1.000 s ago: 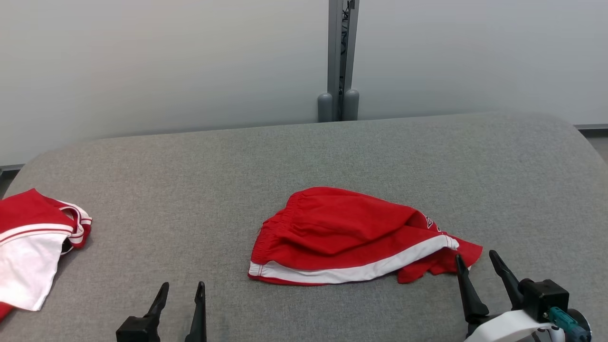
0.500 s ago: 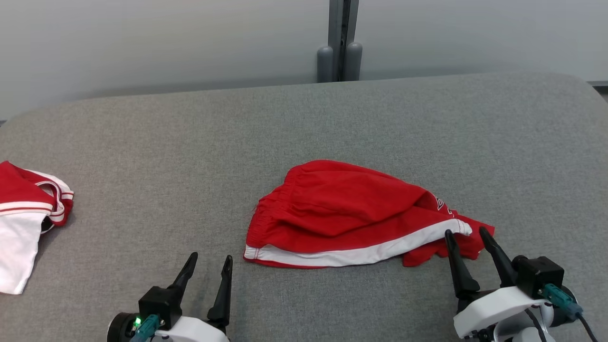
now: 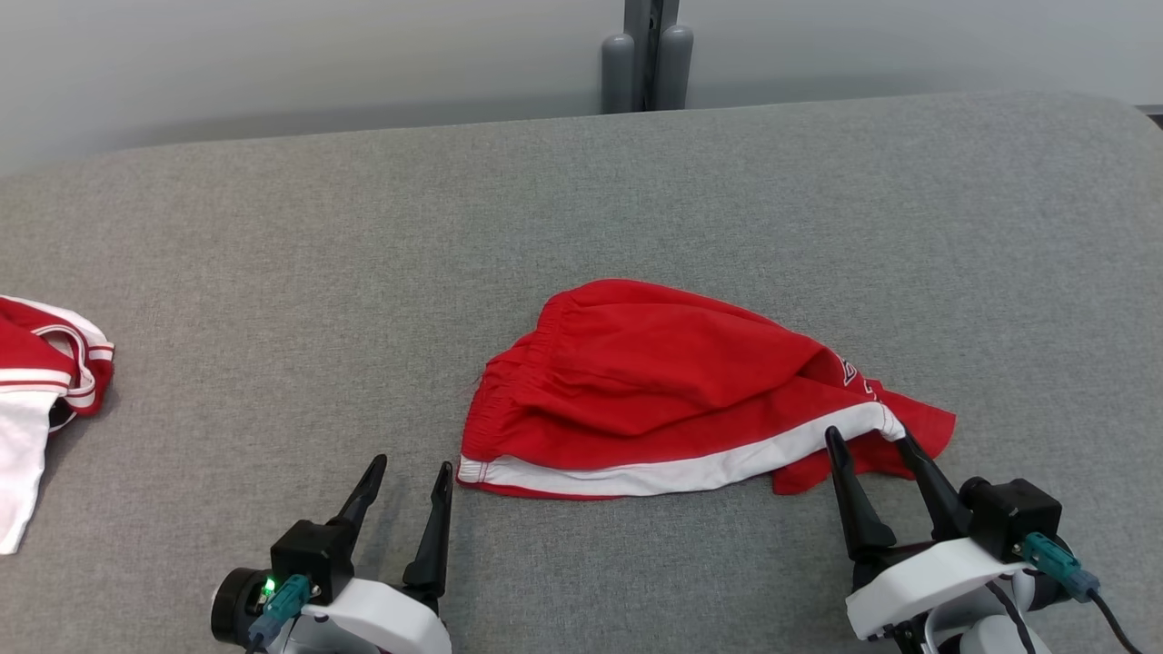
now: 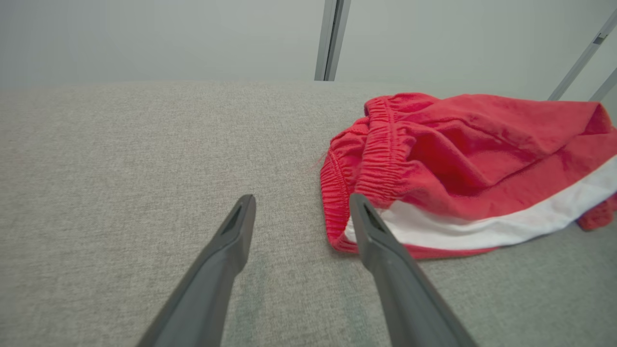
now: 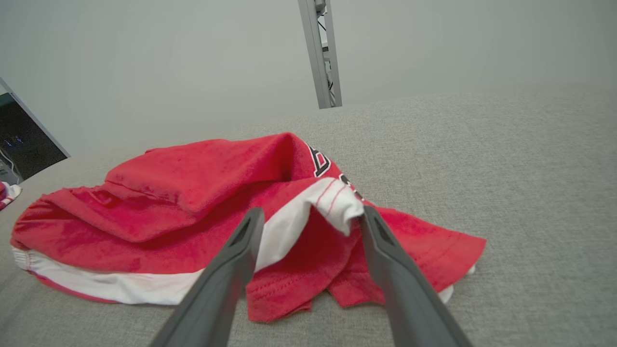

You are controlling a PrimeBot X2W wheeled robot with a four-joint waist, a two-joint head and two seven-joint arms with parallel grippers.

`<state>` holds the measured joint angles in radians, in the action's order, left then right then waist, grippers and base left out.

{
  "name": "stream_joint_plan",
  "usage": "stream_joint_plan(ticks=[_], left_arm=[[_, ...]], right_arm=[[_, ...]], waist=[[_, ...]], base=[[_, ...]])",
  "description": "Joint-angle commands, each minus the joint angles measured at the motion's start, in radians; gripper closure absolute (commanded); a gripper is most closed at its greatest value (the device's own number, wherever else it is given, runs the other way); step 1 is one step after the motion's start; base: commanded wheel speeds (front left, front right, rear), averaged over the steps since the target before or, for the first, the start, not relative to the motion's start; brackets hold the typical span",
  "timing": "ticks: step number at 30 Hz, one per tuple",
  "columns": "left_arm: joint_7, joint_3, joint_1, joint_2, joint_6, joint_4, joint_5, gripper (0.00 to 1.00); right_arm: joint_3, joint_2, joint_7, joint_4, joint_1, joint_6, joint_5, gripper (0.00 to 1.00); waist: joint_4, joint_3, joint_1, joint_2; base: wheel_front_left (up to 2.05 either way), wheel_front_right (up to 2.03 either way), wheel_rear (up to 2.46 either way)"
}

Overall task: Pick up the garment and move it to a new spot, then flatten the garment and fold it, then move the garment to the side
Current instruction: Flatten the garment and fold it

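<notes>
Grey fabric tabletop (image 3: 273,272) carries the red shorts (image 3: 672,400), crumpled near its middle with the long axis running side to side: elastic waistband toward the robot's left, loose leg hems toward its right. The right gripper (image 3: 868,438), fingers spread and empty, straddles the white-striped hem end, while the left gripper (image 3: 411,465), likewise spread and empty, sits just left of the waistband corner — so each end likely falls to its own arm. Another red-and-white garment (image 3: 45,381) lies well apart at the left edge.

Mid-way on the padded table (image 3: 273,254): the garment (image 3: 654,381). At the table's far left edge: a second garment (image 3: 36,391). Just before the garment's near-left corner: left gripper (image 3: 411,463). Astride its right end: right gripper (image 3: 868,434).
</notes>
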<state>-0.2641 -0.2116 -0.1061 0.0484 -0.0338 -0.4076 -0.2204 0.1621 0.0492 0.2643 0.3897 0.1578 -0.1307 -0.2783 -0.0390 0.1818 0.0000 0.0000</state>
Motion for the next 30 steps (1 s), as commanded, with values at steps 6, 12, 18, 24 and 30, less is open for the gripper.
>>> stream_joint_plan(ticks=[6, 12, 18, 24, 30], left_arm=[[0.0, -0.002, -0.013, 0.004, -0.003, -0.01, -0.007, 0.0], [0.0, -0.008, -0.013, 0.004, -0.005, -0.017, -0.009, 0.0], [0.0, -0.009, -0.003, 0.004, -0.004, -0.022, -0.008, 0.0], [0.0, -0.003, 0.009, 0.004, -0.005, -0.026, -0.003, 0.0], [0.0, -0.015, 0.012, 0.004, -0.02, -0.042, -0.017, 0.0]], right_arm=[[-0.004, 0.008, 0.0, -0.014, -0.013, 0.0, -0.014, 0.01], [-0.021, 0.006, 0.0, -0.016, -0.015, 0.0, -0.013, 0.11], [-0.042, 0.005, 0.0, -0.009, -0.023, 0.0, -0.008, 0.24], [-0.028, 0.005, 0.0, -0.011, -0.017, 0.0, -0.017, 0.72], [-0.028, 0.005, 0.0, -0.023, -0.03, 0.0, -0.015, 1.0]], waist=[[-0.01, -0.005, 0.0, 0.0], [-0.012, -0.009, 0.0, 0.0], [-0.005, -0.015, 0.0, 0.0], [-0.001, -0.021, 0.0, 0.0], [-0.004, -0.025, 0.0, 0.0]], base=[[0.0, 0.0, 0.0], [0.0, 0.0, 0.0], [0.0, 0.0, 0.0], [0.0, 0.0, 0.0], [0.0, 0.0, 0.0]])
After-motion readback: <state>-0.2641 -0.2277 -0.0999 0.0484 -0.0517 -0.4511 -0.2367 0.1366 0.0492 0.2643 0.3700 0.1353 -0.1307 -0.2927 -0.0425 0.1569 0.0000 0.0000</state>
